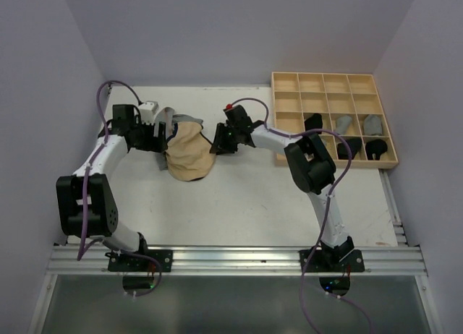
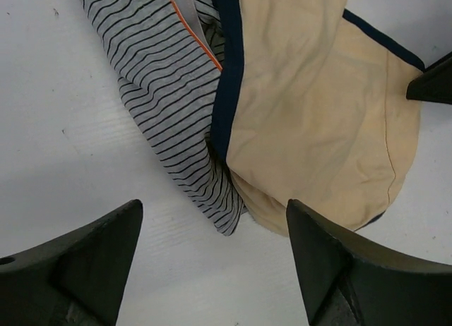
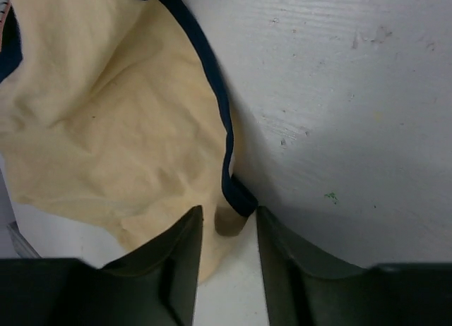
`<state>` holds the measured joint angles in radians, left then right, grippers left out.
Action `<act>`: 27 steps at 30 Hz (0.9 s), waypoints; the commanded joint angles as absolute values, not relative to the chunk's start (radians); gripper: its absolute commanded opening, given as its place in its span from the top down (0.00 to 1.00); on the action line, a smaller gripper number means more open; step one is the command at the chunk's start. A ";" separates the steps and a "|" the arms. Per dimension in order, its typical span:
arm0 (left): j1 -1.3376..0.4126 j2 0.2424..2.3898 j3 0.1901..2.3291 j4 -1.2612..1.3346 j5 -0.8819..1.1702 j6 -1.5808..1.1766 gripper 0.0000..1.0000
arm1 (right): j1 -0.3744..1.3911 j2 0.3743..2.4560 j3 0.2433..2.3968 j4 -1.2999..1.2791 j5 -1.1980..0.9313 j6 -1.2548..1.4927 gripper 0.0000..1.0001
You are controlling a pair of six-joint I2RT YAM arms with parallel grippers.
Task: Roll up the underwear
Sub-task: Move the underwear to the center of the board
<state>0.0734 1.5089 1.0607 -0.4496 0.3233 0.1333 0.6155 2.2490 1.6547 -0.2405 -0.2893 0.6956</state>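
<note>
Soft matt tan cloth underwear [image 2: 318,114]

No writing, label, brand, number or sign can be read anywhere: not on the tan underwear [image 1: 187,155], the striped grey underwear [image 2: 169,107] beside it, or the wooden tray [image 1: 333,74].

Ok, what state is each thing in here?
tan underwear: unrolled, loosely spread.
striped grey garment: unrolled, partly under the tan underwear.
left gripper: open, holding nothing.
right gripper: nearly closed around the tan hem, grip unclear.
wooden tray: several compartments hold rolled garments.
</note>
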 commanded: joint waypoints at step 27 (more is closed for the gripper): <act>0.119 1.993 1.448 -0.277 0.211 0.039 0.57 | 0.575 1.882 1.249 -0.305 -0.279 0.561 1.00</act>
